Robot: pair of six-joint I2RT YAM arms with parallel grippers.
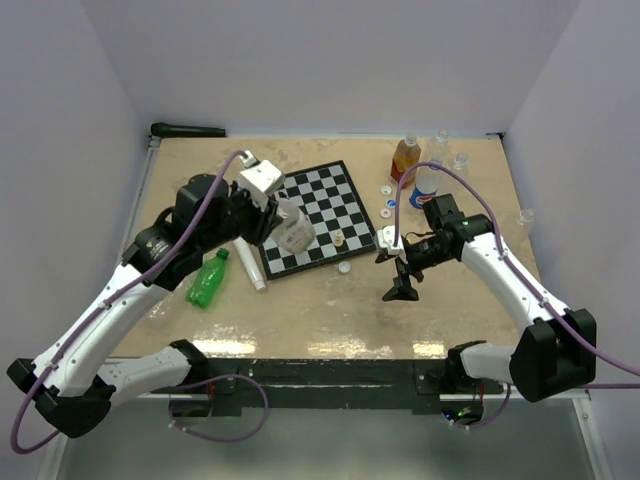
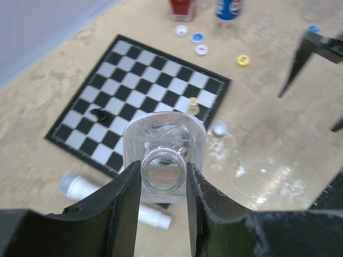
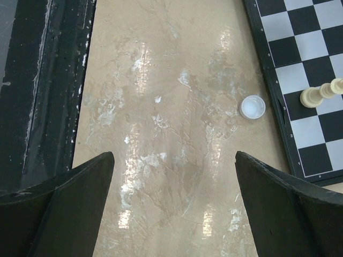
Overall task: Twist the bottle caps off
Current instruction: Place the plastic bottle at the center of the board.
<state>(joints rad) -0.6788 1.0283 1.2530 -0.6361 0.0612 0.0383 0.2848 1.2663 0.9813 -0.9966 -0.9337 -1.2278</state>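
Right end effector (image 3: pixel 174 155): hovering low over the counter (image 3: pixel 161 80), fingers spread wide, gripping nothing.
White cap (image 3: pixel 252 107): lying loose just beside the chessboard (image 3: pixel 300 32); a sweeping arm risks knocking it away.
Green bottle (image 1: pixel 208 281): lying on its side, cap seemingly on; likely rolling when gripped.
Left end effector (image 2: pixel 163 179): clamping the clear bottle (image 2: pixel 164 136) by its neck, mouth showing open, over the chessboard.
Risk: the narrow neck grip is inviting pivot or slip; a drop is threatening the pale chess piece (image 2: pixel 193 106).
Far bottles: orange-labelled bottle (image 1: pixel 404 157) and blue-labelled bottle (image 1: pixel 425 185) standing close together, crowding any grasp.
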